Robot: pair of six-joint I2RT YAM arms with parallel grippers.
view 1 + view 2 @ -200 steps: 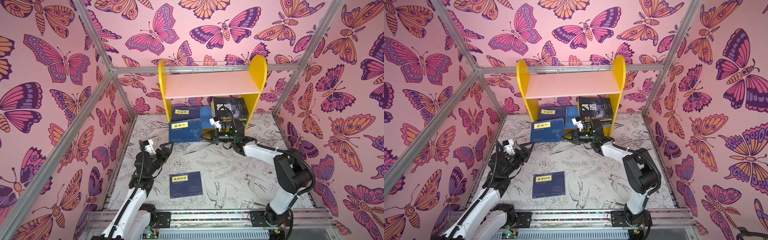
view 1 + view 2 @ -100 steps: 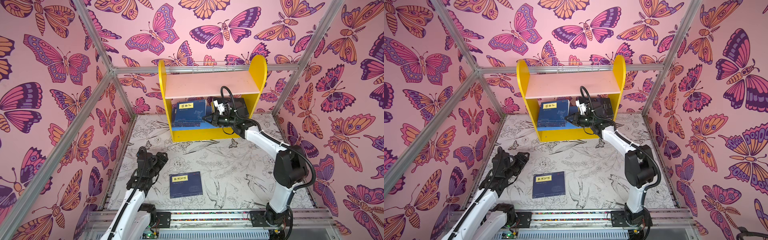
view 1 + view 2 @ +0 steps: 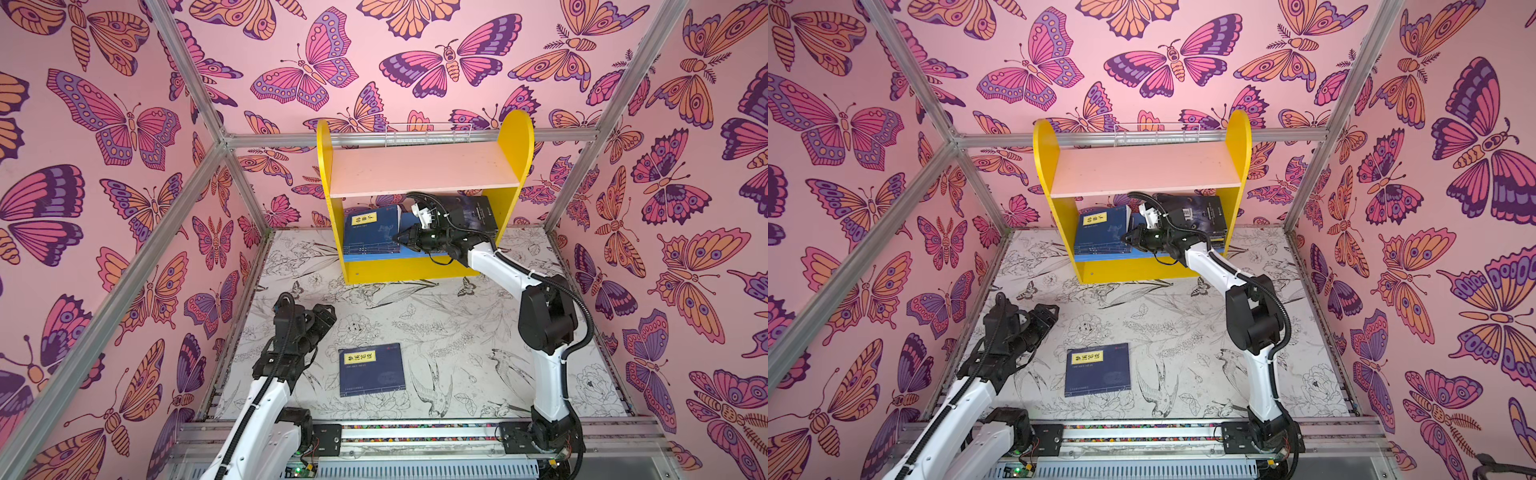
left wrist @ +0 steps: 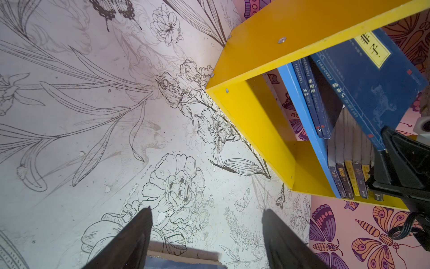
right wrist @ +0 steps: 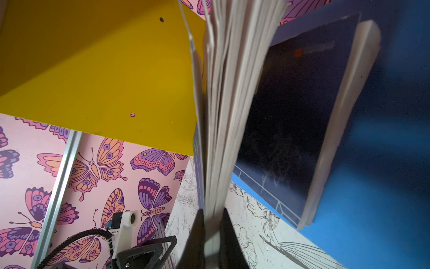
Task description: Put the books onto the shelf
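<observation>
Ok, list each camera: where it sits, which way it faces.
Both top views: high at the front, looking down at the yellow-sided wooden shelf and floral mat; the left gripper and right gripper show.
Left wrist: over the mat, facing down toward the shelf; the open left gripper shows.
Right wrist: at the lower tier, looking along the right gripper, shut on a yellow-labelled navy book.
Shared: top and left wrist views show that book gripped.

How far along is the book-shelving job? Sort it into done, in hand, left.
Done: several books lie on the blue lower board of the shelf. In hand: the right claw is shut on a yellow-labelled navy book, tilted in that tier. Left: one flat book lies on the table near the open left claw.
</observation>
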